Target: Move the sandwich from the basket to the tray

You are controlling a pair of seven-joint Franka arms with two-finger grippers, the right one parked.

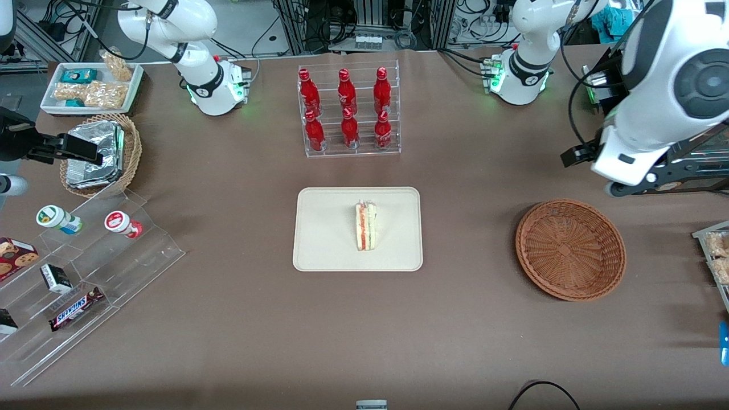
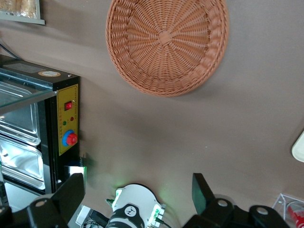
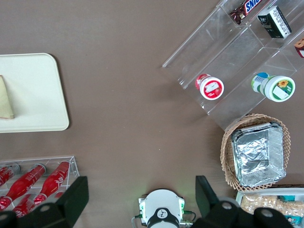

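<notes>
Showing the sandwich [image 1: 366,225] resting on the cream tray [image 1: 319,250] near the middle of the bench [image 1: 228,330], the front view recorded the wedge on its side with the red and green filling edge facing up; it lay well inside the low rim, so the placement judged complete. The round reddish-brown wicker basket [image 1: 570,249] sat empty toward the working arm's end of the bench, well apart from the tray, which fitted its role as the source now cleared. The claw [image 2: 137,194] hung high above the bench near the working arm's end, released, its two fingers [image 2: 71,192] spread wide with nothing between them; in the wrist view the basket [image 2: 167,45] and bare bench lay beneath it. This raised, open posture read as a retreat pose, clear of both basket and tray.

Open room: a broad bare strip of bench ran between tray and basket and along the edge nearest the front camera. Obstacles stood at the margins: the clear rack of red bottles [image 1: 348,111] was farther from the front camera than the tray, and close to it; an acrylic stepped shelf [image 1: 85,279] of snacks and a tan basket of foil packages [image 1: 97,154] occupied the parked arm's end; a metal oven-like cabinet [image 2: 38,128] stood near the working arm's base.
</notes>
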